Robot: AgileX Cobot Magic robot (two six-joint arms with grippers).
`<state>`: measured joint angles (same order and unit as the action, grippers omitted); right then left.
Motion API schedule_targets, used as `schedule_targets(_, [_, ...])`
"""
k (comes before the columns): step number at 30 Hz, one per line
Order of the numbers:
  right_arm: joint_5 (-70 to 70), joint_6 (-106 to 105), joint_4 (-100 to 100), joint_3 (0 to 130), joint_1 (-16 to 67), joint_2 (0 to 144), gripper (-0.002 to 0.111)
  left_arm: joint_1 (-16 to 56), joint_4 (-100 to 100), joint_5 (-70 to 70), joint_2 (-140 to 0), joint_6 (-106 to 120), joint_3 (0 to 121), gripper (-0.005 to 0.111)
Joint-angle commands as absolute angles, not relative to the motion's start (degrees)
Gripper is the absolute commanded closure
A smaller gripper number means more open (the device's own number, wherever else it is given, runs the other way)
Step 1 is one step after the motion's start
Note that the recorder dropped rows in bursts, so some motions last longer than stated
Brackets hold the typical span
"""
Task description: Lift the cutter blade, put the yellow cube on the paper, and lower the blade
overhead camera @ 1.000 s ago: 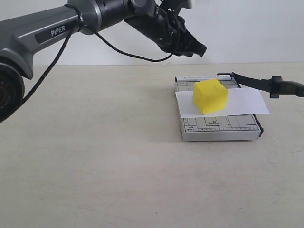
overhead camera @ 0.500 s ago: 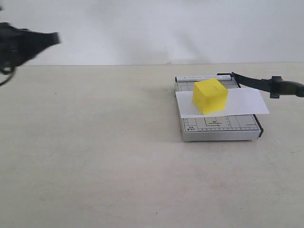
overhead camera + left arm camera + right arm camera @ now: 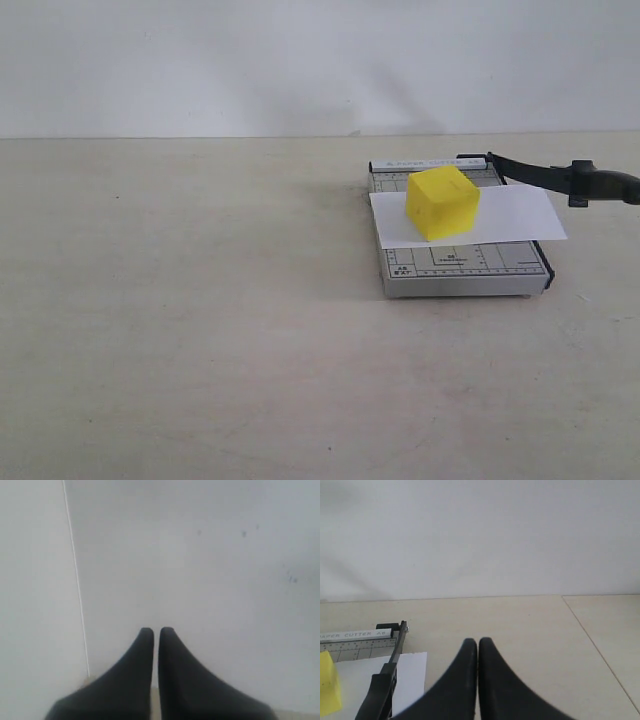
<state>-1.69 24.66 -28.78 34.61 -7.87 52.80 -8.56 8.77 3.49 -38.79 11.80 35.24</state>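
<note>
The cutter blade (image 3: 540,175) is the thing left to move. It is a long, thin, hard black bar. It looks lifted up off the grey cutter base (image 3: 465,268) and sticks out past the right side. It turns on a hinge at the back corner, so it should swing down easily and not bend. Its edge may be sharp, so the best place to hold it is the fat round handle (image 3: 603,185) at the far end.

The yellow cube (image 3: 442,202) sits on the white paper (image 3: 520,215), which lies across the base. The paper is thin and light and could slide if bumped.

The left gripper (image 3: 156,630) has its two black fingers pressed almost together, with only a thin line between them. It holds nothing and faces a wall. The right gripper (image 3: 478,641) is squeezed together too and holds nothing. It is near the blade but not touching it.
</note>
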Motion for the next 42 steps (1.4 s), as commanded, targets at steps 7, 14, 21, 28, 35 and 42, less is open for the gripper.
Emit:
schedule_targets(7, [-1.47,24.97,-28.97,34.69,-7.95,49.57,0.107,-8.21,7.45,-22.68,-7.01,13.22,28.08,0.102])
schedule_targets(14, [-6.36,24.95,-28.97,34.69,-7.95,40.50,0.107,-8.21,0.54,-22.97,-6.86,12.04,13.77,0.102])
schedule_targets(21, [-8.92,24.95,-25.23,34.69,-7.95,37.13,0.107,-8.21,7.07,-16.19,-6.86,0.68,6.26,0.102])
schedule_targets(28, [-15.82,15.78,-15.69,34.69,-5.81,37.25,0.107,-8.21,7.29,-11.49,-6.86,-3.18,0.00,0.102])
schedule_targets(35, [-22.59,-14.03,-0.73,34.69,5.67,37.25,0.107,-8.21,6.43,-10.26,-6.86,-3.04,0.00,0.102])
schedule_targets(42, [-20.63,-7.82,-0.84,35.04,8.22,40.32,0.099,-8.21,7.99,-10.26,-6.86,-3.04,0.00,0.102])
